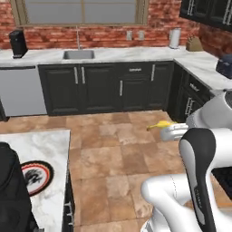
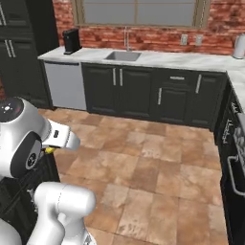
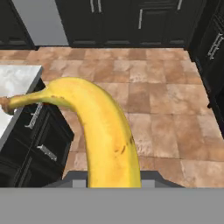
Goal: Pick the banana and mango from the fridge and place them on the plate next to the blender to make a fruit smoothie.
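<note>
Yellow shows at the arm's end in the left base view: the banana (image 1: 159, 125) sticks out leftward from the white hand, well above the tiled floor (image 1: 113, 154), and the pincer (image 1: 171, 131) is clenched on it. Lower left stands the island worktop (image 1: 41, 149) of pale marble, with the plate (image 1: 36, 176) lying flat near its front edge. Just beside the plate, at the picture's left edge, is the dark bulk of the blender (image 1: 11, 195). So the plate lies down and to the left of the fruit, well apart from it, with open floor between.

From the right base view, the hand shows plainly beyond the arm's big joint; only a sliver of the banana (image 2: 49, 150) peeps out under the white wrist, above a dark cabinet (image 2: 28, 191).

Along the hand view, the banana (image 3: 105, 131) runs straight away from the pincer, its long axis in line with the hand, the stem tip curling left toward the corner of the worktop (image 3: 15, 83). The fingertips themselves show on either side of the fruit.

I judge the carry about half done for this fruit: the hand must travel left and down over the worktop before letting go. I cannot see the mango or the fridge from here.
</note>
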